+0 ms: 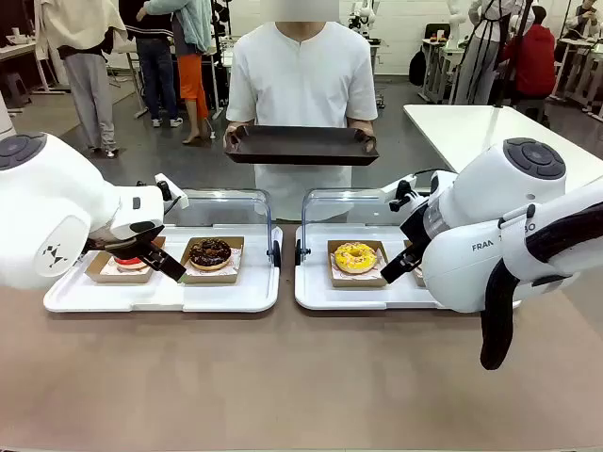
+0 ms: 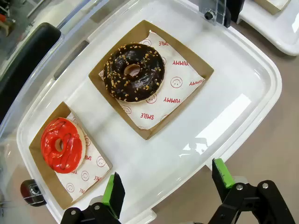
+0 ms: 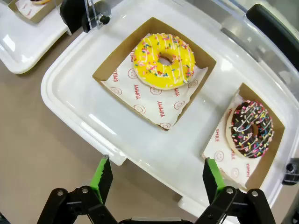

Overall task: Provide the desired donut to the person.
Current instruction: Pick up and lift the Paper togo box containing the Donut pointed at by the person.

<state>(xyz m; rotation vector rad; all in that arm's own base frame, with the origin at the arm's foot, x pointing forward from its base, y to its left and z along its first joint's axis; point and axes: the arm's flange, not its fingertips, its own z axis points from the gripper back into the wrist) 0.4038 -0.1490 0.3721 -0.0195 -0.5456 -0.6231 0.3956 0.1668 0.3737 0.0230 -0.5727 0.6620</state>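
Red "SMILE" and "YUMMY" repeat on the paper liner [image 2: 177, 91] under the chocolate donut [image 2: 134, 72] and on the second liner [image 3: 154, 100] under the yellow donut [image 3: 163, 60]. The letters "FRA" are readable on the right arm [image 1: 471, 268].

Our left arm [image 1: 47, 221] comes in from the left side of the front view. Its wrist is bent so that the left gripper [image 2: 166, 175] points down and forward, and its two black fingers [image 2: 113, 193] with green pads stand wide apart with open space between them. Our right arm [image 1: 499, 235] reaches in from the right side with its bulky white joint raised, and the right gripper [image 3: 156, 163] likewise tilts downward, its fingers [image 3: 103, 179] spread just as wide, so we hover with both grippers in the air.
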